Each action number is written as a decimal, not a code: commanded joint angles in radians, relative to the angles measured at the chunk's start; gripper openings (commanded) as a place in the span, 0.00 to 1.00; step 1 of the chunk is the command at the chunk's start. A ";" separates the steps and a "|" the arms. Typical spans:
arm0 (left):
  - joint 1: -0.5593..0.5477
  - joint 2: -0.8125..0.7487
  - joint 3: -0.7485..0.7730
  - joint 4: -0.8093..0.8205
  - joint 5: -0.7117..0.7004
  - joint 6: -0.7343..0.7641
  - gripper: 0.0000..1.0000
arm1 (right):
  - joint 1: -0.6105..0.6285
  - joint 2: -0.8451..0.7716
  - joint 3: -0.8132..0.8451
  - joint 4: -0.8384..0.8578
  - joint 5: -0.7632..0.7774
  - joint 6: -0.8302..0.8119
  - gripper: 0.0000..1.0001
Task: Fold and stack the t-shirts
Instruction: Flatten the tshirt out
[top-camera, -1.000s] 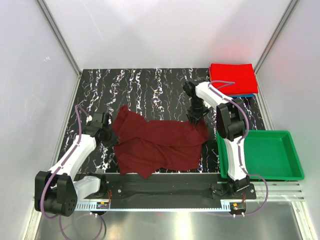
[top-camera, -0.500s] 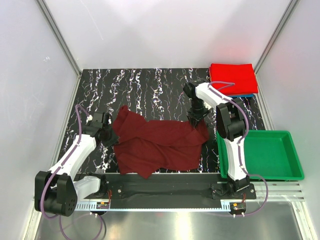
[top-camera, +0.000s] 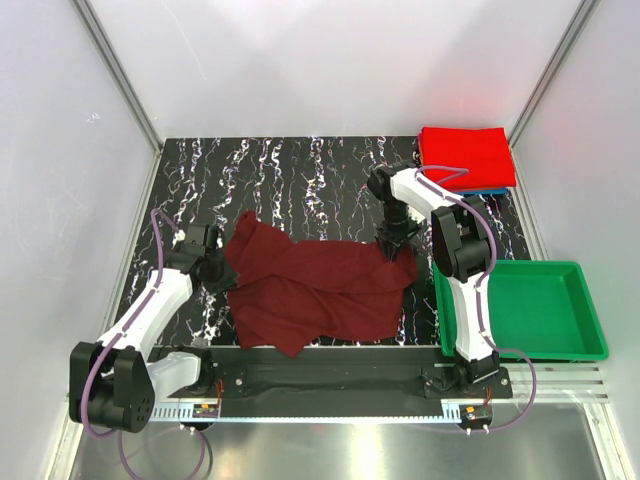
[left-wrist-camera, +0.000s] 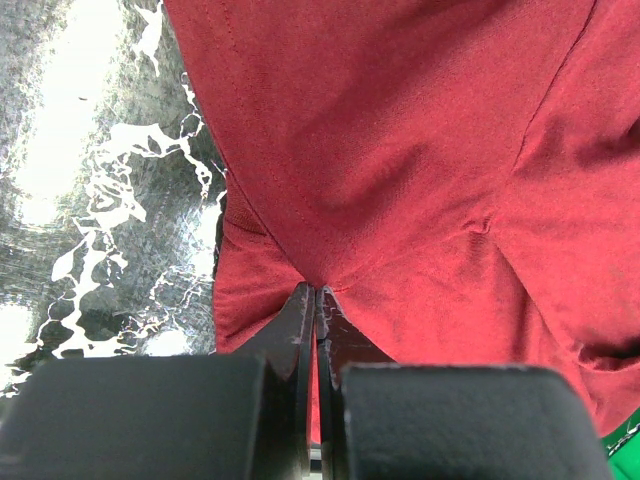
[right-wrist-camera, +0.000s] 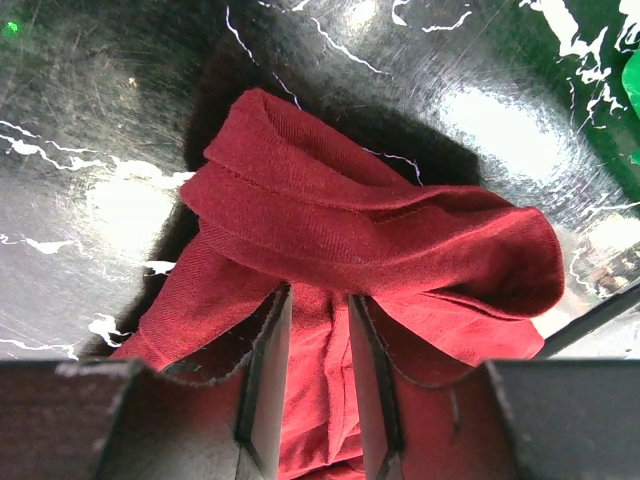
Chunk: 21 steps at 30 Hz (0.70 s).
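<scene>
Soft matt knit cloth maroon t-shirt (top-camera: 315, 290), glossy black marbled tabletop (top-camera: 290, 180), smooth shiny green plastic tray (top-camera: 540, 310).

No legible text, labels, brands or numbers on anything visible.

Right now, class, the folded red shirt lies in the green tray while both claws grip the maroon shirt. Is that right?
No. The folded red shirt lies beyond the green tray, at the table's far right corner, as the top view shows. Only the left claw grips the maroon shirt.
</scene>
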 joint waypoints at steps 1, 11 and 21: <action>0.005 0.000 0.024 0.032 0.011 0.014 0.00 | 0.006 -0.034 -0.001 -0.303 0.024 -0.009 0.37; 0.005 -0.002 0.026 0.034 0.009 0.011 0.00 | -0.005 -0.020 0.010 -0.301 0.009 -0.090 0.38; 0.005 -0.006 0.028 0.037 0.009 0.001 0.00 | -0.012 -0.011 -0.008 -0.301 0.021 -0.136 0.39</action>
